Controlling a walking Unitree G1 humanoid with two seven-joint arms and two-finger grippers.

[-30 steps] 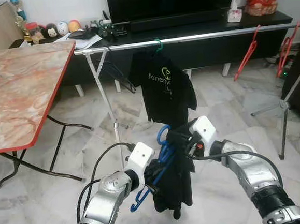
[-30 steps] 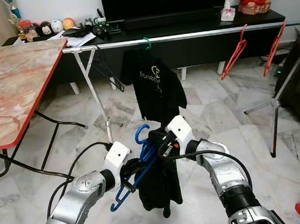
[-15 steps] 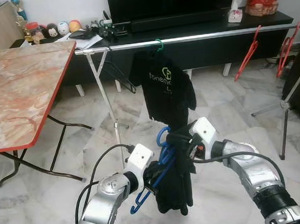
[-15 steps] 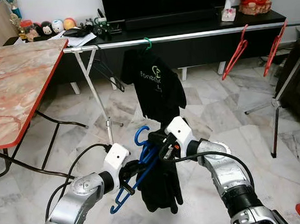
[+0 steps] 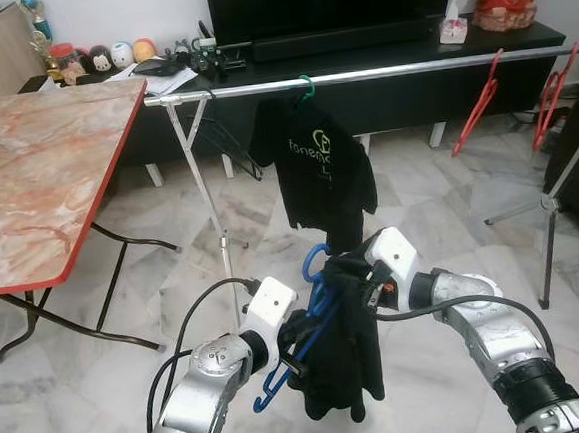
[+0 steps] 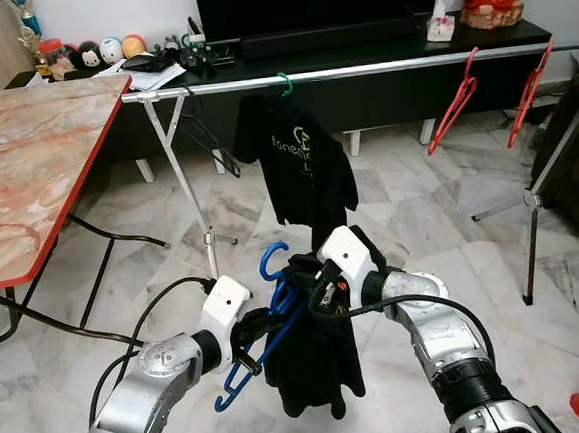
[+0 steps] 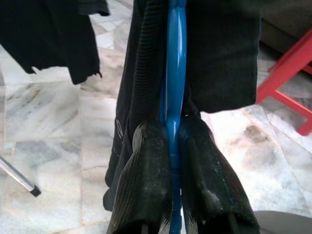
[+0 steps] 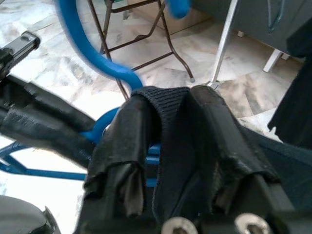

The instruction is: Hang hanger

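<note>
Garment [image 5: 338, 348] at same height; blue hanger [image 5: 314, 303] gripped

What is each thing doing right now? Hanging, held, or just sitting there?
Blue hanger: held off the rail, black garment draped on it.
Left gripper: shut on the blue hanger.
Right gripper: shut on the garment.
Black shirt: hanging on the rail by a green hook.
Red hangers: hanging on the rail, bare.
Table: unfolded, standing.

Marble floor [image 5: 103, 392], red-edged folding table [image 5: 35, 166], black TV cabinet [image 5: 379, 79].
</note>
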